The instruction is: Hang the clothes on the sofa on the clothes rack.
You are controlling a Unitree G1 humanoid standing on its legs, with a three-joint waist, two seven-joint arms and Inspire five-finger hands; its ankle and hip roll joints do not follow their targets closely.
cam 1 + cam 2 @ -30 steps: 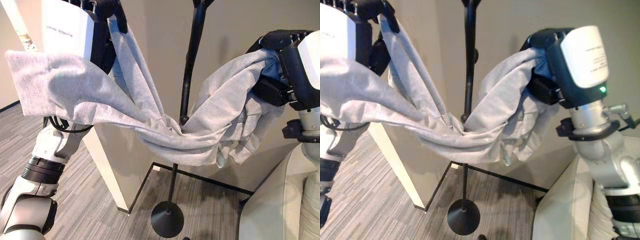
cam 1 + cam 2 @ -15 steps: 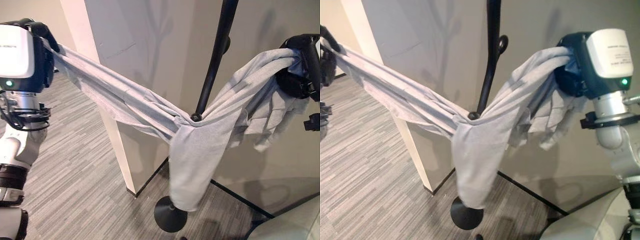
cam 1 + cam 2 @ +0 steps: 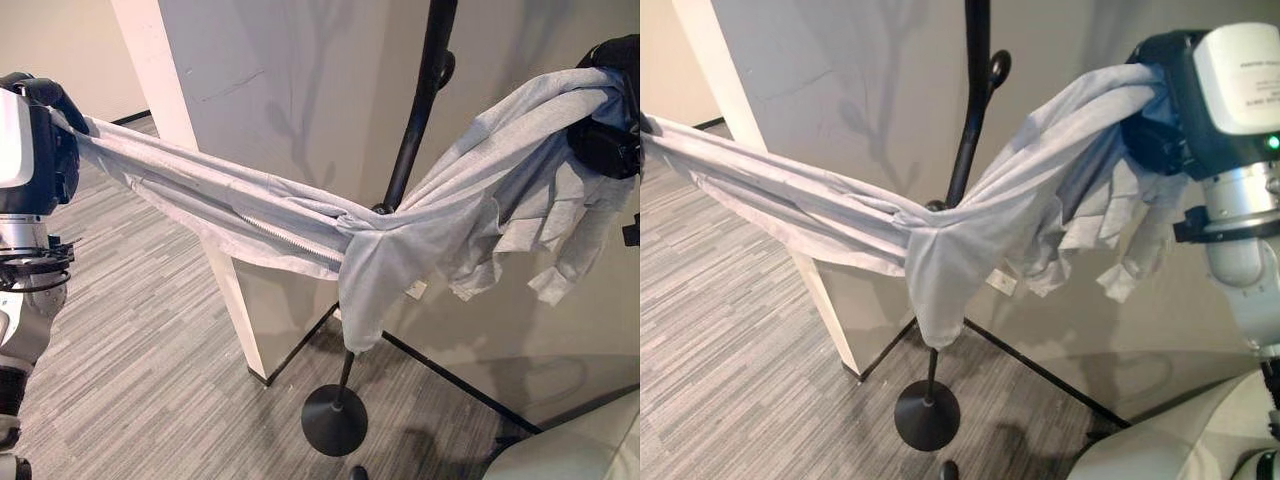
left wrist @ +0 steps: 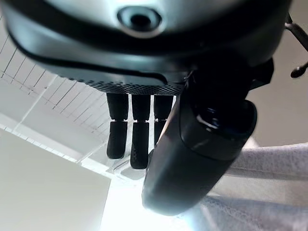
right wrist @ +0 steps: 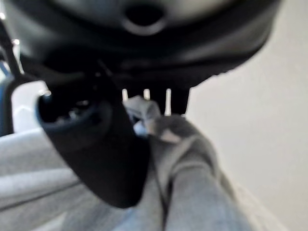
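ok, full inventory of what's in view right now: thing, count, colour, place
zip-up garment: one, light grey, stretched between both hands, its middle caught on a lower hook of the rack, one fold hanging down there
clothes rack: one, black, pole with hooks, standing against the wall on a round base
wall corner: one, beige with a white edge, behind the garment and rack
carpet floor: grey striped, below
sofa: one, pale, corner showing at lower right
left hand: dark, at far left, cloth running from it; fingers straight in its wrist view
right hand: dark, upper right, bunched cloth draped over it; grip hidden
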